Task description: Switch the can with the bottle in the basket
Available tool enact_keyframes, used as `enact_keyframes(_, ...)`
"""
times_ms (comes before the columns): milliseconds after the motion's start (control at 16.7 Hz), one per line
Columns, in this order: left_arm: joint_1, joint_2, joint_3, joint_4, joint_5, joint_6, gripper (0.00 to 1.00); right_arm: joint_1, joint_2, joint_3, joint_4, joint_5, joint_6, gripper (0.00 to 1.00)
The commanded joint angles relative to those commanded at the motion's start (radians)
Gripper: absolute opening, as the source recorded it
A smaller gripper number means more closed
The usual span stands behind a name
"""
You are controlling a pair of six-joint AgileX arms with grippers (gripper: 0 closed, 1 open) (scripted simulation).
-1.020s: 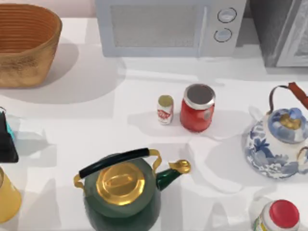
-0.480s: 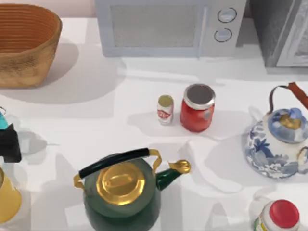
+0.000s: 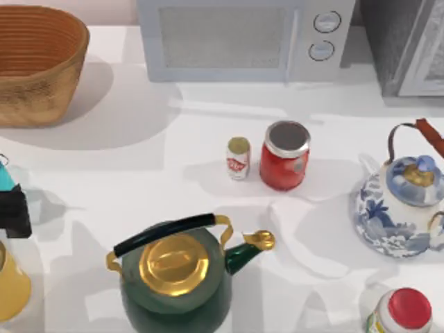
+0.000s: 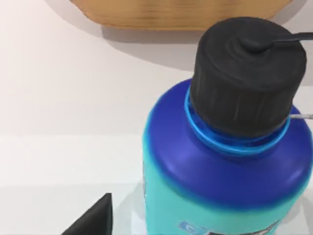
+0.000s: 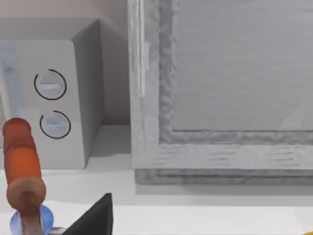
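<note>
Edging downward since before, left end effector (image 3: 14,211) aperture unclear; can (image 3: 284,155), bottle (image 3: 238,157) unmoved.

My left gripper (image 3: 12,211) is sitting at the far left edge of the table in the top view, dark body just poking in, low over the surface. One dark fingertip (image 4: 93,219) is showing in the left wrist view. One fingertip (image 5: 95,218) of my right gripper is showing in the right wrist view.

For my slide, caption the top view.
Jar and can stand side by side mid-table, the basket far left.
</note>
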Motion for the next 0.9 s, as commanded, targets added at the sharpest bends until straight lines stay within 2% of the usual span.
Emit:
enact_keyframes(360,-0.059,0.207,0.113,0.121,-0.053,-0.03,1.0,0.0,0.0,0.0,0.0,0.0,0.0,1.0)
enact_keyframes(600,-0.058,0.374,0.153,0.231,-0.049,-0.028,1.0,0.0,0.0,0.0,0.0,0.0,0.0,1.0)
enact_keyframes(900,-0.054,0.403,0.152,0.257,-0.044,-0.025,1.0,0.0,0.0,0.0,0.0,0.0,0.0,1.0)
